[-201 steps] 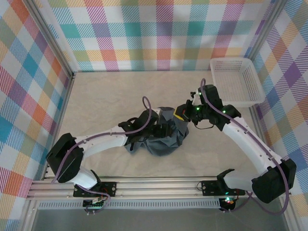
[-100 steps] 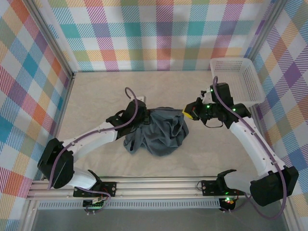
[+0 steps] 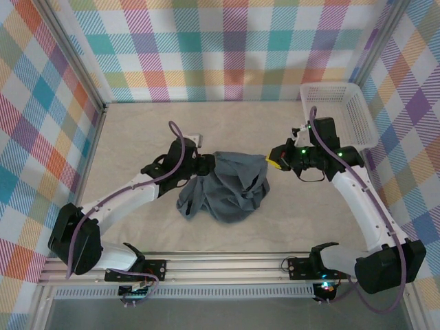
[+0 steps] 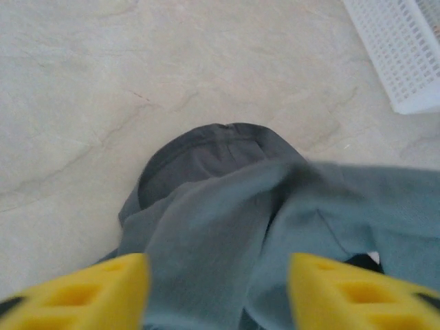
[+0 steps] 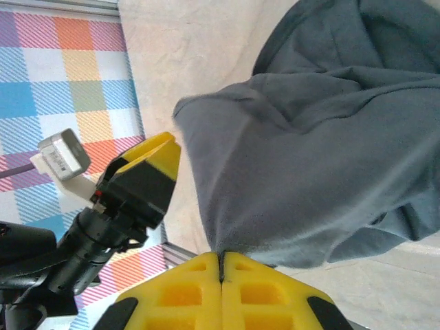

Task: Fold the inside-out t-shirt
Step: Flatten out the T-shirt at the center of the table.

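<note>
The inside-out t-shirt (image 3: 232,187) is a slate blue-grey bunch in the middle of the table, stretched between both arms. My right gripper (image 3: 276,162) is shut on the shirt's right edge; in the right wrist view its yellow fingers (image 5: 185,292) press together with cloth (image 5: 309,158) pinched at the tips and hanging away from them. My left gripper (image 3: 205,166) is at the shirt's upper left corner. Its yellow fingers (image 4: 75,292) stand wide apart, with folds of shirt (image 4: 220,227) lying between and beyond them.
A white mesh basket (image 3: 338,115) stands at the back right, just behind the right arm, and also shows as a basket corner (image 4: 405,48) in the left wrist view. Beige table (image 3: 144,130) surrounds the shirt. Plaid walls enclose three sides; a metal rail (image 3: 220,265) runs along the front.
My left gripper has pulled back from over the shirt's middle to its upper left corner. My right gripper has moved right with the edge, drawing the shirt wider.
</note>
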`<state>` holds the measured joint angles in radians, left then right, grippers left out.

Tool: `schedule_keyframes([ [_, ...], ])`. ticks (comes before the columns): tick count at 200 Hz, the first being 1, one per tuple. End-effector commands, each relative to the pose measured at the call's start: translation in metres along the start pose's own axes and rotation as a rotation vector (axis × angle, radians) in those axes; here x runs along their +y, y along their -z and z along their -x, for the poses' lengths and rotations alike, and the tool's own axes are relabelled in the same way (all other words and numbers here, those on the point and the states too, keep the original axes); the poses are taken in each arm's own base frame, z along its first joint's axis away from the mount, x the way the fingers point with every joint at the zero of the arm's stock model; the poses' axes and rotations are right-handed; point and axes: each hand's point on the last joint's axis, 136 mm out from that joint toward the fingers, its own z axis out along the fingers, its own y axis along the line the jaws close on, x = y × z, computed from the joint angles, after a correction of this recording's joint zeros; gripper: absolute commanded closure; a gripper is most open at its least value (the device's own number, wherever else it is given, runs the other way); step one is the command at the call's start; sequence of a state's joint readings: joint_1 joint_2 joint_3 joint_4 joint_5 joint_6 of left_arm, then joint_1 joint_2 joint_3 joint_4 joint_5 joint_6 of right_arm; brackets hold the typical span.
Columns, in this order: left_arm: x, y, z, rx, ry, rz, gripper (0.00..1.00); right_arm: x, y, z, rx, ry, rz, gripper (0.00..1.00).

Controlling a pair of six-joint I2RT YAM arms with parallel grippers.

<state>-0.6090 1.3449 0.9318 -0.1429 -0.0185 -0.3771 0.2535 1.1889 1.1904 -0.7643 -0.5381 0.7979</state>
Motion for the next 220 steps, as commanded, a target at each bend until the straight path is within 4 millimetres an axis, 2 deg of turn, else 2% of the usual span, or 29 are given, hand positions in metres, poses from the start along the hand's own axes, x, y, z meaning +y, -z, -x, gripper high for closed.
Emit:
schedule_keyframes([
  [1,0.006,0.028,0.004,-0.069,0.035,-0.01,0.19,-0.013,0.005,0.002,-0.019,0.058,-0.082,1.0],
  [22,0.041,0.049,-0.02,-0.053,0.146,0.128,0.21,-0.013,0.02,0.021,-0.172,0.081,-0.116,1.0],
  [42,0.06,0.052,-0.076,0.102,0.24,0.176,0.23,-0.016,0.034,0.042,-0.325,0.069,-0.153,1.0],
  [54,0.067,0.048,-0.109,0.204,0.263,0.187,0.23,-0.016,0.036,0.051,-0.366,0.079,-0.165,1.0],
  [69,0.062,0.038,-0.136,0.313,0.248,0.14,0.22,-0.013,0.032,0.055,-0.35,0.097,-0.166,1.0],
  [95,0.09,0.02,-0.172,0.51,0.2,0.327,0.18,-0.004,0.019,0.055,-0.287,0.1,-0.124,1.0],
  [105,0.085,0.006,-0.178,0.576,0.169,0.31,0.25,-0.001,0.018,0.055,-0.285,0.1,-0.106,1.0],
  [109,0.082,0.002,-0.177,0.586,0.161,0.303,0.31,0.0,0.018,0.055,-0.286,0.1,-0.101,1.0],
  [112,0.081,-0.001,-0.176,0.592,0.157,0.304,0.4,0.002,0.019,0.056,-0.292,0.102,-0.099,1.0],
  [115,0.081,-0.003,-0.174,0.59,0.152,0.306,0.56,0.003,0.021,0.057,-0.297,0.104,-0.098,1.0],
  [116,0.08,-0.003,-0.173,0.589,0.15,0.306,0.58,0.003,0.021,0.057,-0.299,0.105,-0.098,1.0],
  [123,0.079,-0.004,-0.161,0.566,0.128,0.314,0.95,0.009,0.027,0.059,-0.317,0.118,-0.092,1.0],
  [125,0.079,-0.004,-0.156,0.555,0.12,0.317,1.0,0.01,0.029,0.06,-0.323,0.124,-0.092,1.0],
  [134,0.081,0.004,-0.128,0.503,0.077,0.346,1.0,0.022,0.039,0.063,-0.353,0.158,-0.082,1.0],
  [144,0.078,0.021,-0.079,0.412,0.049,0.365,1.0,0.038,0.054,0.066,-0.396,0.205,-0.061,1.0],
  [154,0.069,0.049,-0.024,0.297,0.031,0.349,1.0,0.06,0.07,0.066,-0.43,0.276,-0.011,1.0],
  [168,0.044,0.098,0.054,0.107,0.013,0.279,1.0,0.099,0.091,0.058,-0.456,0.419,0.111,1.0],
  [179,0.019,0.141,0.108,-0.037,-0.027,0.224,1.0,0.13,0.106,0.042,-0.454,0.555,0.232,1.0],
  [191,-0.009,0.183,0.156,-0.171,-0.06,0.153,1.0,0.159,0.117,0.018,-0.433,0.713,0.359,1.0],
  [205,-0.04,0.231,0.2,-0.337,-0.089,0.052,1.0,0.182,0.122,-0.016,-0.386,0.88,0.456,1.0],
  [220,-0.062,0.281,0.237,-0.536,-0.101,-0.032,1.0,0.196,0.121,-0.049,-0.327,1.012,0.514,1.0],
])
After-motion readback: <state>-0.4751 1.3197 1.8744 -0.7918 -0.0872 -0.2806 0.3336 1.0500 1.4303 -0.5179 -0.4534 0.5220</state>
